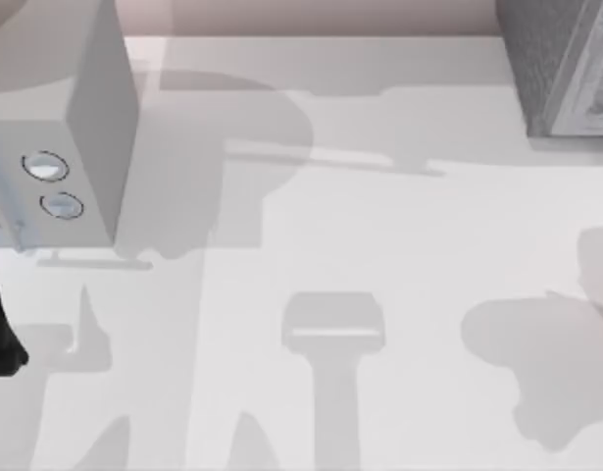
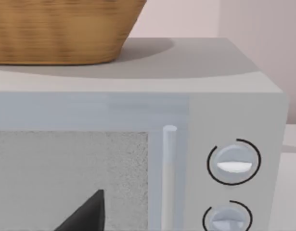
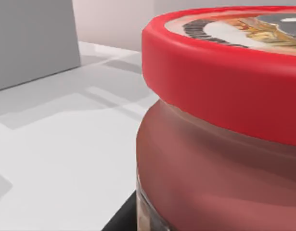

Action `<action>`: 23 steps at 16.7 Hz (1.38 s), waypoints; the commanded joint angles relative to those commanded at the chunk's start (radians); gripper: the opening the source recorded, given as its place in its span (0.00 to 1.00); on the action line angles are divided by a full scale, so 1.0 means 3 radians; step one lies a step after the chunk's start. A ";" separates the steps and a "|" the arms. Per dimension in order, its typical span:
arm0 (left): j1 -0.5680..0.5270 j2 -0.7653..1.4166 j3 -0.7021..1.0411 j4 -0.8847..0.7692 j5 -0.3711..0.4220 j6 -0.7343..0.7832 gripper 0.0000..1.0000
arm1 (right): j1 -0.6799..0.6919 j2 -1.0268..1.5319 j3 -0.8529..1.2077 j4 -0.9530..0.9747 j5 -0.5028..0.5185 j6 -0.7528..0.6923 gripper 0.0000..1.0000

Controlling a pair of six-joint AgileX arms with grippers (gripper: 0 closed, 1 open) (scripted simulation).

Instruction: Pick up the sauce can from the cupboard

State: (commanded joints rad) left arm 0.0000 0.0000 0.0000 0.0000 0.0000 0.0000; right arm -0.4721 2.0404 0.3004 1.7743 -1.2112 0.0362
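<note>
The sauce can (image 3: 225, 125) looms very close in the right wrist view, upright, with a red-rimmed printed top and a reddish-brown body. My right gripper is shut on it, and a dark finger (image 3: 122, 219) lies against its lower side. White table spreads out behind the can. The cupboard (image 1: 561, 64), dark grey and speckled with a lighter framed front, stands at the table's far right corner. My left arm (image 1: 1, 329) is parked at the left edge, and a dark part of my left gripper (image 2: 87, 214) faces the light grey box.
A smooth light grey box (image 1: 80, 128) with two round dials (image 2: 233, 162) and an upright door handle (image 2: 169, 178) stands at the far left. A wicker basket (image 2: 61, 29) sits on its top. Arm shadows fall across the white table (image 1: 379, 245).
</note>
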 joint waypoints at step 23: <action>0.0000 0.0000 0.0000 0.0000 0.0000 0.0000 1.00 | 0.0735 0.0589 0.0403 0.0127 0.0740 -0.0054 0.30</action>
State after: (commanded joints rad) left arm 0.0000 0.0000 0.0000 0.0000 0.0000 0.0000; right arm -0.2515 2.2171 0.4215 1.8123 -0.9891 0.0200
